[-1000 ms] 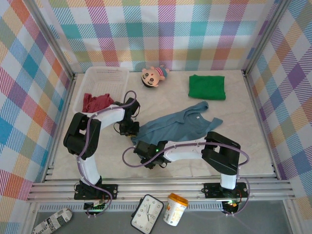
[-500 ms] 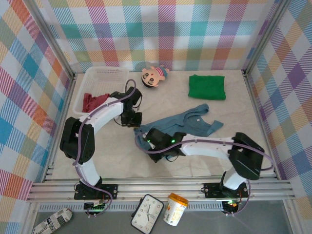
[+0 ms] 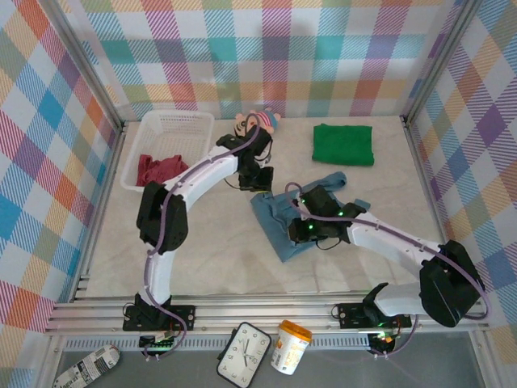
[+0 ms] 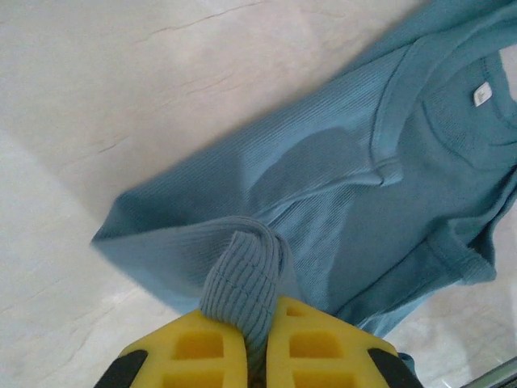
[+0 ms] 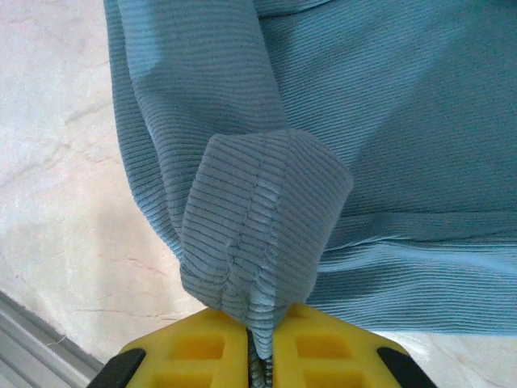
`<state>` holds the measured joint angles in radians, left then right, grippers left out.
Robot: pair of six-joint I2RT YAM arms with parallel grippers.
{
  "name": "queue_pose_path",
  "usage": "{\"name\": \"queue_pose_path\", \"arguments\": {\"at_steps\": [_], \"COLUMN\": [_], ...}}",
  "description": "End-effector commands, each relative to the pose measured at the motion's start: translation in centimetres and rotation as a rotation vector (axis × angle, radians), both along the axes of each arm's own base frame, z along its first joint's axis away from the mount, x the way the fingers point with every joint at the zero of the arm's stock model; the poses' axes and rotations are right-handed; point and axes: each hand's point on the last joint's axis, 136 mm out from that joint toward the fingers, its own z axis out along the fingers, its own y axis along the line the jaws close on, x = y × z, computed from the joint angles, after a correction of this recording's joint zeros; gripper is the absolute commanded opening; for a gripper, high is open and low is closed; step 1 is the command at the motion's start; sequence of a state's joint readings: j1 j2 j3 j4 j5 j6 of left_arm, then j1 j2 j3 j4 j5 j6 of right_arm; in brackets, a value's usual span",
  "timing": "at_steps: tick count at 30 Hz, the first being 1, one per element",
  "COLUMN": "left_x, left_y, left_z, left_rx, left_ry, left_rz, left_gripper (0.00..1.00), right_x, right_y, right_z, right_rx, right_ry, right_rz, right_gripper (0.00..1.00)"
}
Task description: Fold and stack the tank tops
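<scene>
While clenched on the hem end of the blue-grey tank top (image 3: 271, 218), both grippers low over the middle of the table (image 3: 202, 250): left gripper (image 3: 260, 184) at the far hem corner, right gripper (image 3: 299, 234) at the near one.

From the left wrist: yellow pads (image 4: 194, 346) pressed shut on a rolled ridge of ribbed hem, the rest of the top spread flat ahead of them, neckline and white label (image 4: 481, 93) at the far end. From the right wrist: yellow pads (image 5: 343, 346) likewise shut on a doubled lump of hem, ribbed cloth running away from the fingertips.

Key relation: long axis of the top running roughly left to right across the table, hem toward the robot's left, straps and neckline toward its right. Strap end of the garment therefore lying to the right of both grips. Probable next move, judging by that layout: carrying both corners together along the axis toward the straps, to lay hem over neckline. Neither gripper plainly nearer the straps, so matched travel needed to keep the fold square. Right forearm stretched across the strap end, perhaps in the way.

Elsewhere: green tank top (image 3: 343, 144) folded into a neat rectangle at the far right; dark red tank top (image 3: 157, 168) bunched at the near edge of the white basket (image 3: 174, 121) at far left; doll (image 3: 257, 123) just beyond the left gripper.
</scene>
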<state>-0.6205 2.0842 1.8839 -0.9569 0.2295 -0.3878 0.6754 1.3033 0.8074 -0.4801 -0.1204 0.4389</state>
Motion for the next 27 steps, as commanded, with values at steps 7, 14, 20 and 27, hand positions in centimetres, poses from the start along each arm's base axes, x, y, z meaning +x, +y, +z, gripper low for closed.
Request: {"name": "queue_pose_path", "arguments": {"at_steps": [7, 14, 20, 27], "left_x": [2.4, 3.1, 4.4, 6.2], "left_y": [-5.6, -7.8, -9.5, -10.5], "left_z": [-1.7, -2.8, -3.2, -0.5], "left_rx": [-0.107, -0.145, -0.204, -0.243], "left_ry": [0.011, 0.005, -0.029, -0.133], "left_rz": [-0.023, -0.058, -0.074, -0.083], "left_gripper": [0.06, 0.11, 0.25, 0.47], "right_x": [0.8, 1.8, 2.8, 3.9], "right_y": [-4.2, -6.3, -8.2, -11.4], "right_z": [-1.1, -2.1, -3.0, -4.3], "right_rx": [0.013, 0.015, -0.009, -0.082], "right_ry": [0.075, 0.090, 0.101, 0.146], "right_rz": [-0.074, -0.145, -0.198, -0.338], "right_gripper": [0.14, 0.17, 0.21, 0.35]}}
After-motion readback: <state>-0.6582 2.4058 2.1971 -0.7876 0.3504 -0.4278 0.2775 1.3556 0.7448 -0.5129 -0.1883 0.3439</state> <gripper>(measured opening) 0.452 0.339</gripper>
